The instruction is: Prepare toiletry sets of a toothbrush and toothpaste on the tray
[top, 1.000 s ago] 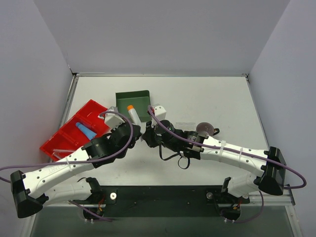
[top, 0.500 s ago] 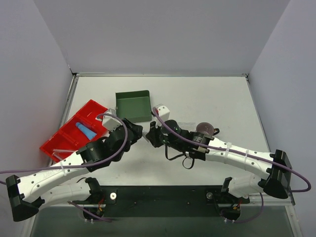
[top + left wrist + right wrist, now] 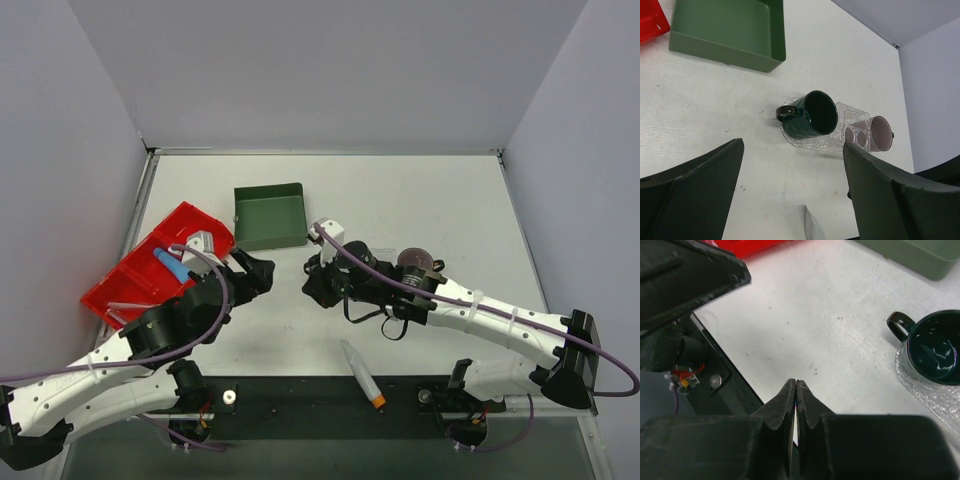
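A light-blue toothpaste tube (image 3: 172, 266) lies in the red bin (image 3: 120, 285). In the bin's near compartment there is a thin pale stick, a toothbrush (image 3: 125, 303). The clear textured tray (image 3: 827, 144) shows in the left wrist view with a dark green mug (image 3: 812, 114) on it; in the top view the right arm hides it. My left gripper (image 3: 250, 272) (image 3: 792, 150) is open and empty, between the bin and the tray. My right gripper (image 3: 312, 290) (image 3: 796, 382) is shut on nothing, above bare table beside the tray (image 3: 920, 385).
A dark green box (image 3: 270, 215) (image 3: 730, 30) stands behind the grippers. A mauve mug (image 3: 415, 262) (image 3: 880, 133) sits at the tray's right end. A white tube with an orange cap (image 3: 362, 372) lies at the table's near edge, partly over the black base rail.
My left gripper has opened and drawn back toward the near left. The orange-capped tube that was at the green box now lies at the near edge. The right arm shifted slightly nearer.
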`<state>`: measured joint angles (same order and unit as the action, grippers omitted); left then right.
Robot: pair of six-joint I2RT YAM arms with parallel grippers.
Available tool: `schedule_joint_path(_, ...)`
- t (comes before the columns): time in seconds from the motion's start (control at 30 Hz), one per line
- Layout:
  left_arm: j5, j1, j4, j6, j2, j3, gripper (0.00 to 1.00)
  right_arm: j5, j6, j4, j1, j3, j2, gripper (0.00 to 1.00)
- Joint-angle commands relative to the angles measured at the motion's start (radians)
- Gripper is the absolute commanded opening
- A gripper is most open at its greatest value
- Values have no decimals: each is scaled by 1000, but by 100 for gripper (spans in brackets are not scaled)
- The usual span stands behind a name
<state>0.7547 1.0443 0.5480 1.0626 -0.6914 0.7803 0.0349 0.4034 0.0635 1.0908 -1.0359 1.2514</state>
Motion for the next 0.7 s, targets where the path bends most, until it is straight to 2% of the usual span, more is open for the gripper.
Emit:
schedule_joint_path(0.0,-8,-18,-77,-241,55,-21,91,53,-55,97,-12,-29,-35,0)
schedule_joint_path(0.07,-26,-35,-71,-326,65,-13,97,45,-70,165,-17,-18,-52,0)
schedule_joint_path(0.13,-99,-59,-89,-395,70,-6,97,23,-69,249,-20,-4,-75,0)
schedule_joint_path(0.23,-237,-142,-92,-507,58,20,97,-4,-13,333,-20,54,-118,17)
schedule_joint_path(0.27,-279,-174,-91,-544,41,25,97,-6,11,346,-17,77,-128,28)
schedule_joint_path(0.37,-417,-303,-82,-575,1,36,97,-61,93,363,13,172,-161,38)
schedule_joint_path(0.43,-503,-397,-98,-581,-14,25,97,-123,121,361,64,223,-152,41)
schedule_joint_path(0.47,-531,-424,-109,-587,-28,19,98,-145,144,364,81,232,-144,49)
schedule_joint_path(0.57,-632,-523,-144,-605,-57,11,97,-258,175,369,162,246,-98,52)
schedule_joint_path(0.67,-652,-572,-152,-628,-92,14,97,-314,207,387,208,234,-24,53)
